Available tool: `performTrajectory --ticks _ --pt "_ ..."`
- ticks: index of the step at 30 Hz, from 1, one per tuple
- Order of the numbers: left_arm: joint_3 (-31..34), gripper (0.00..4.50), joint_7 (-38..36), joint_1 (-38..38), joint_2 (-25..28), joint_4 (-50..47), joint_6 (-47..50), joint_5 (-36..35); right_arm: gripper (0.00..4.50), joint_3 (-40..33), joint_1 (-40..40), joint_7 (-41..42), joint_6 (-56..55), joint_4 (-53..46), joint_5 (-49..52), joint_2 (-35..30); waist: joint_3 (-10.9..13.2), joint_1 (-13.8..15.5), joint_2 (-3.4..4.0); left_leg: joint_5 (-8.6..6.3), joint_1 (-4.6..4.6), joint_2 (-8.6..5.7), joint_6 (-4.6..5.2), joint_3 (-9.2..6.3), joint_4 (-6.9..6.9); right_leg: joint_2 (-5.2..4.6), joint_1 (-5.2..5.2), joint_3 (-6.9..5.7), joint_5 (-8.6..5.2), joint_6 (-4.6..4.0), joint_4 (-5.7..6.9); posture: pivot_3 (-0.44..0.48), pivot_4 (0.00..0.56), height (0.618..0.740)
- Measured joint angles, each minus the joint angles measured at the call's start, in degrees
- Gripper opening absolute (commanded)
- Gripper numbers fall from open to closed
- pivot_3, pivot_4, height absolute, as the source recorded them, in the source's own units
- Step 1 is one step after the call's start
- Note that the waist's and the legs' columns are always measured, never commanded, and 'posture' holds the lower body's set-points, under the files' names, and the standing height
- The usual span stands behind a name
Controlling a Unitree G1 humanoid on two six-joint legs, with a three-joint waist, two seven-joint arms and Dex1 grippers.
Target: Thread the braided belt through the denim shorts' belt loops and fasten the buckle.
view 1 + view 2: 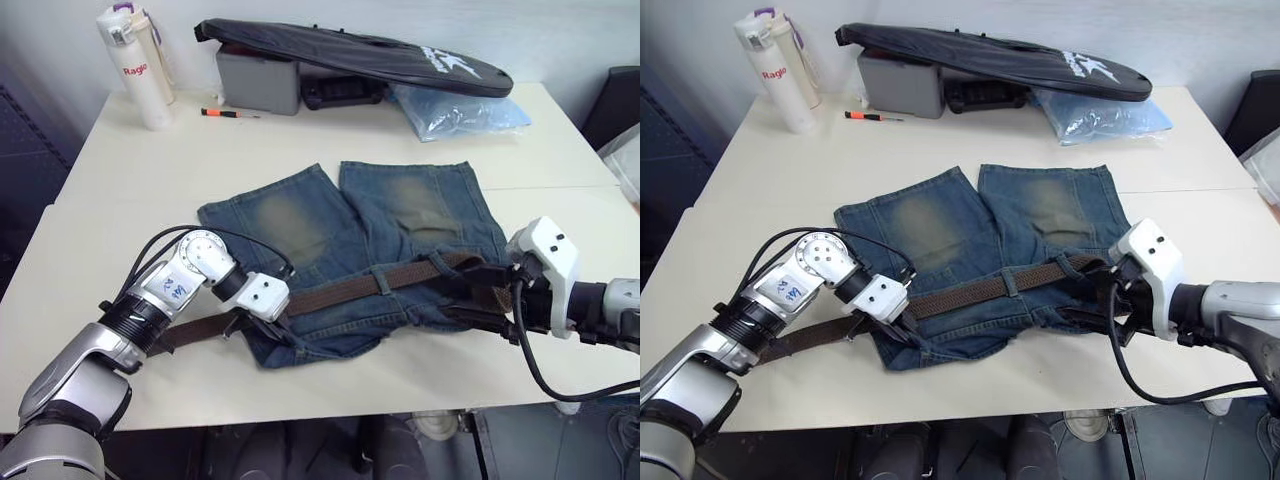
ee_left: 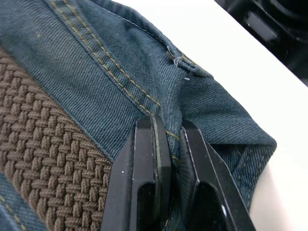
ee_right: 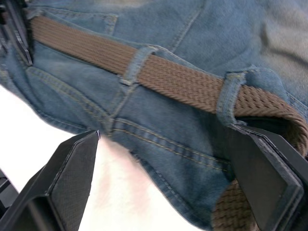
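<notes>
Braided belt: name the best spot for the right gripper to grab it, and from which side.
Grip the braided belt where it curves back past the last belt loop, near the right gripper. That bend stands clear of the denim shorts, so probably come from the robot's right, open fingers across the strap's flat faces.

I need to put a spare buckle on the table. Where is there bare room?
Bare tabletop lies between the white bottle and the denim shorts, and right of the shorts, before the blue bag. The back edge is crowded: grey box, black bag, screwdriver.
</notes>
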Motion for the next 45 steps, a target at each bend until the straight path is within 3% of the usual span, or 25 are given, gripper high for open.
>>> performTrajectory --ticks 1,3,5,6,8,11,12,22,24,27,42,45 --pt "0.78 0.00 0.00 0.26 0.02 -0.11 1.69 -0.65 4.50 0.11 0.00 0.23 -0.19 0.35 -0.05 -0.66 0.02 0.18 -0.01 0.00 0.01 0.01 0.01 0.04 0.01 0.01 0.00 0.04 0.02 -0.01 0.00 0.000 0.150 0.740" --pt "2.01 1.00 0.00 0.34 0.15 -0.41 4.17 -1.84 4.50 0.11 0.00 0.51 -0.77 0.68 -0.26 -1.16 0.04 0.50 -0.03 -0.01 0.05 0.06 0.01 0.09 0.02 0.05 0.00 0.08 0.03 -0.03 -0.01 0.000 0.150 0.740" --pt "4.70 1.44 -0.02 0.40 1.95 -2.15 10.50 -5.21 4.50 0.30 -0.24 1.72 -1.25 1.68 -0.56 -3.19 0.14 0.84 0.00 -0.03 0.07 0.11 0.03 0.15 0.02 0.08 -0.01 0.13 0.03 -0.03 -0.01 0.000 0.150 0.740" --pt "5.99 1.96 -0.02 0.37 3.49 -2.47 13.02 -6.77 4.50 0.29 -0.62 2.07 -1.59 2.35 -0.62 -3.88 0.15 0.84 0.01 -0.04 0.09 0.12 0.04 0.18 0.01 0.09 -0.01 0.16 0.03 -0.03 -0.01 0.000 0.150 0.740" --pt "7.52 2.59 -0.02 0.31 6.02 -2.67 15.62 -8.65 4.50 0.30 -0.96 2.61 -2.12 2.93 -0.64 -4.62 0.18 0.88 0.05 -0.07 0.15 0.14 0.05 0.27 -0.02 0.11 -0.01 0.23 0.03 -0.03 -0.02 0.000 0.150 0.740" --pt "8.74 4.09 -0.02 -0.12 8.61 -2.71 18.05 -10.44 4.50 0.30 -2.14 3.39 -2.24 3.41 -0.59 -5.33 0.26 0.99 0.10 -0.15 0.30 0.15 0.12 0.54 -0.02 0.11 -0.01 0.49 0.04 -0.01 -0.01 0.000 0.150 0.740" --pt "8.96 4.36 -0.02 -0.20 8.68 -2.70 18.42 -10.60 4.50 0.30 -2.36 3.44 -2.25 3.45 -0.56 -5.37 0.27 1.09 0.09 -0.16 0.32 0.14 0.13 0.57 -0.02 0.11 -0.01 0.52 0.04 -0.01 -0.01 0.000 0.150 0.740" --pt "14.82 4.44 3.07 -5.43 4.64 -4.09 32.40 -11.67 4.50 2.71 -5.66 3.50 -3.44 2.23 -0.76 -6.52 0.44 2.21 0.05 -0.29 0.51 0.15 0.21 0.93 -0.02 0.18 -0.02 0.93 0.10 0.10 -0.04 0.000 0.150 0.740" --pt "14.50 4.44 8.51 -3.89 -0.18 -8.33 35.83 -10.25 4.50 5.36 -6.00 2.31 -3.44 0.93 -0.98 -6.50 0.55 2.24 -0.10 -0.32 0.52 0.13 0.25 1.14 0.00 0.19 -0.10 1.16 0.17 0.23 -0.09 0.000 0.150 0.740" --pt "13.89 4.44 11.97 -2.92 -1.57 -9.94 36.29 -7.56 4.50 5.90 -6.64 1.33 -2.87 -0.32 -0.29 -5.65 0.64 2.10 -0.23 -0.33 0.56 0.22 0.26 1.37 0.00 0.29 -0.22 1.36 0.23 0.20 -0.09 0.000 0.150 0.740" --pt "16.51 4.44 12.90 -1.31 1.24 -10.66 35.66 -2.33 4.50 10.62 -6.05 -10.99 8.03 -1.99 0.93 0.69 0.69 2.33 -0.30 -0.39 0.51 0.30 0.24 1.60 0.01 0.36 -0.47 1.59 0.26 0.18 -0.05 0.000 0.150 0.740" --pt "17.11 4.44 11.76 -1.23 1.46 -11.13 35.91 -2.43 4.50 16.86 -4.93 -14.24 4.70 1.56 -4.73 3.75 0.69 2.26 -0.30 -0.40 0.44 0.29 0.24 1.80 0.02 0.36 -0.70 1.79 0.28 0.19 0.04 0.000 0.150 0.740"
